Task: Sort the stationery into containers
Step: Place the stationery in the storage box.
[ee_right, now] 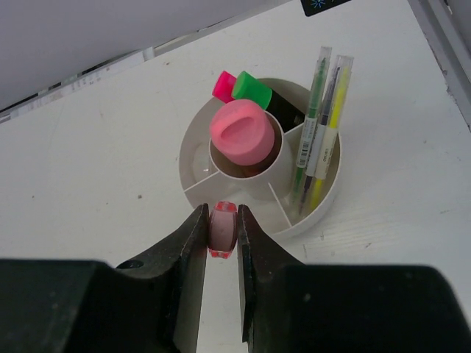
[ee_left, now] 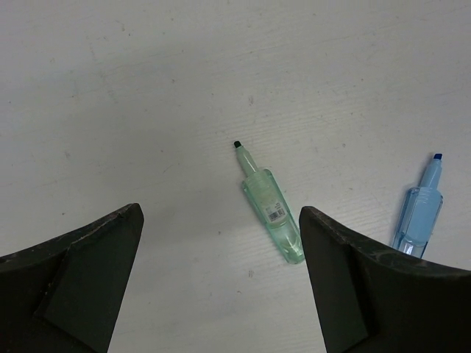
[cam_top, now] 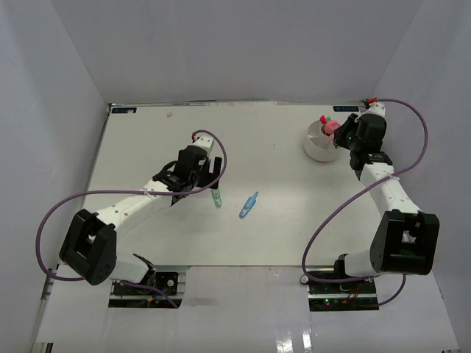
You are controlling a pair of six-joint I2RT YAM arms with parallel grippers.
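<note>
**Right pincer clamps pink pen at tub, left pincer spread over green pen**

Left gripper [ee_left: 221, 213] has its jaws wide apart and holds nothing. It hangs over the green pen [ee_left: 271, 209], which lies flat on the bench [cam_top: 280, 147] around the middle, dark tip pointing away from the wrist camera. The pen sits between the two fingers in the wrist view, nearer the right one, no contact visible. It carries a small white label with barcode-type print, too small to read.

Blue pen [ee_left: 418, 217] lies flat just beside the green one, apart from it, partly hidden behind the right finger.

Right gripper [ee_right: 221, 220] is clamped on a pink see-through pen, seen end-on between the fingertips. The pen is at the near rim of the tub [ee_right: 184, 151]; cannot tell if it is over a compartment.

The white round tub stands near the far right corner of the bench.
- Centre well: glue stick [ee_right: 244, 132], pink cap up.
- Far compartment: two highlighters [ee_right: 252, 86], one pink cap, one green cap.
- Right compartment: thin pens [ee_right: 318, 110], green and yellow, leaning on the rim. Their white barcode labels are unreadable.

A dark sticker [ee_right: 324, 4] with a light blue mark sits at the far edge, cut off, not legible
</note>
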